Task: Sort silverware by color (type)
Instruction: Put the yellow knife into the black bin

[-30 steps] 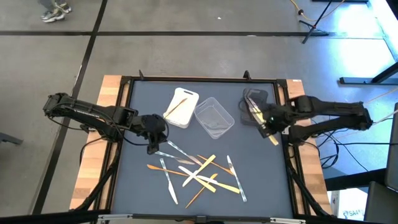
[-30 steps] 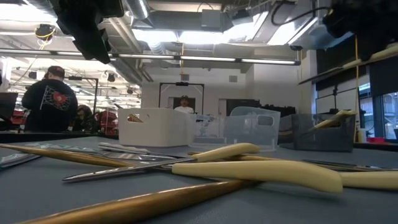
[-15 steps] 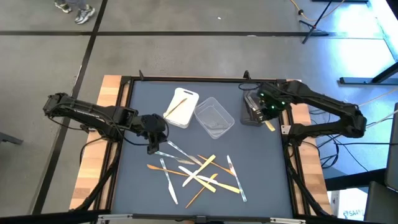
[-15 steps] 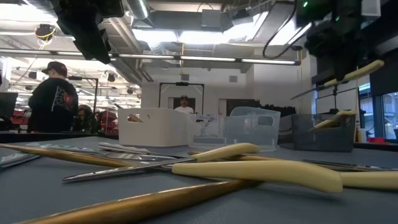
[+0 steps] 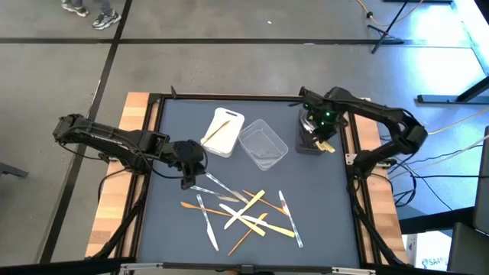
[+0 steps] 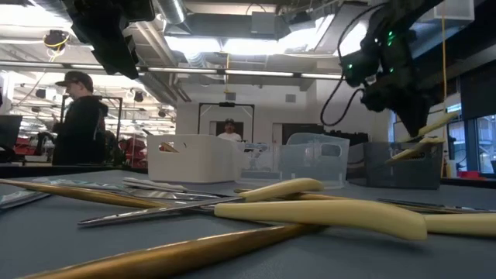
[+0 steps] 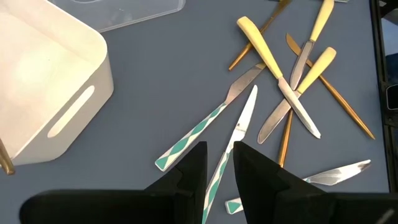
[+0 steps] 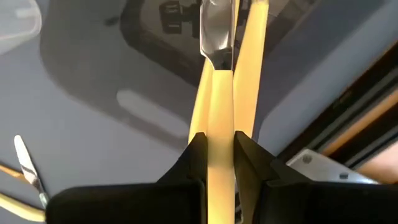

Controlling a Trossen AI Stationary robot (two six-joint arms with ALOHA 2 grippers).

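Now right gripper (image 8: 214, 146) is clamping a yellow-handled knife (image 8: 219, 93), long axis running straight out past the fingertips, blade end hanging directly over the dark grey tub (image 5: 312, 136) holding matching yellow pieces. Left gripper (image 7: 217, 158), jaws slightly parted and holding nothing, is hovering over a teal-patterned knife (image 7: 231, 148) near the table pile. Since earlier frames, the right arm has been lowering the knife over the tub.
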